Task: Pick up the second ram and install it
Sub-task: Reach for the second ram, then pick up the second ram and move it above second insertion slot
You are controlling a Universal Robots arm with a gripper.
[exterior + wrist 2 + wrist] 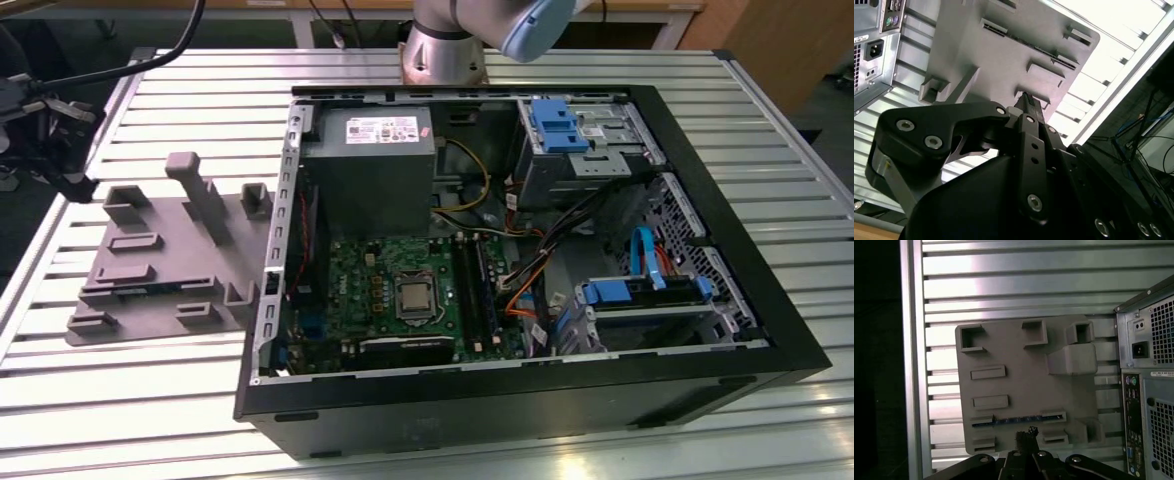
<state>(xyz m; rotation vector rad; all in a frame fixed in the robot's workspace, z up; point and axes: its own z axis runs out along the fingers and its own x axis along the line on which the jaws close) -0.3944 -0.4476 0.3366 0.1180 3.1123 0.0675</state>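
Tool point(1026, 434) pressed together and empty, over the gray fixture point(1019, 380) on the slatted tabletop point(1004, 285).
On edge in the fixture's slot stands the second ram point(1019, 420), well below the tool's tips.

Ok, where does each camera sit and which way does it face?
Exterior view: off the arm, looking down into the open computer case, grey tray at the exterior view's left; arm base shows.
First wrist view: faces down past the gripper onto the tray holding the second ram.
Second wrist view: behind the gripper, facing along it to the tray.
All three share tray and case.
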